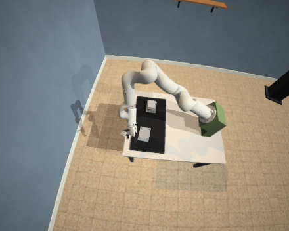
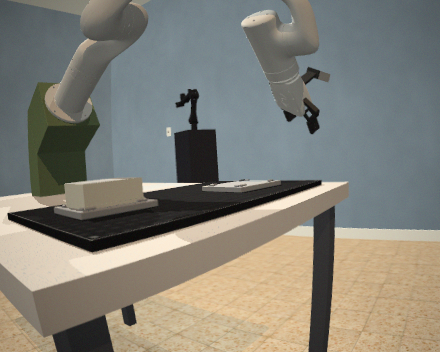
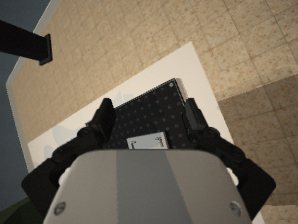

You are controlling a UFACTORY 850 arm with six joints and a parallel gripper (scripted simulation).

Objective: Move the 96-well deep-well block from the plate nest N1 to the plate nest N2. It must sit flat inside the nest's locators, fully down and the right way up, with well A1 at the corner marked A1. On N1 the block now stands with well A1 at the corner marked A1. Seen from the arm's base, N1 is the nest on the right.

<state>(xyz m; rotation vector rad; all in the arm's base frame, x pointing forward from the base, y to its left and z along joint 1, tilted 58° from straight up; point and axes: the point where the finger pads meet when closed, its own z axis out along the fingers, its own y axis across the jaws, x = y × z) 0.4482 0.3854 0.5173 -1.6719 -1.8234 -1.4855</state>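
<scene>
The pale deep-well block [image 2: 104, 193] stands on plate nest N1 [image 2: 106, 207] at the near end of the black mat; it also shows in the overhead view [image 1: 151, 105]. The flat, empty nest N2 [image 2: 241, 186] lies at the mat's far end, also seen from overhead [image 1: 144, 134] and in the wrist view [image 3: 146, 142]. My gripper [image 2: 306, 117] is open and empty, tilted, high above the table's edge just beyond N2 and far from the block. In the wrist view the open fingers frame the mat's corner. The A1 marks are too small to read.
The black mat [image 1: 148, 125] lies on a white table [image 1: 188, 138]. The green arm pedestal [image 1: 213, 119] stands at the table's side. A black pedestal with a small stand [image 2: 196, 150] is on the floor behind the table.
</scene>
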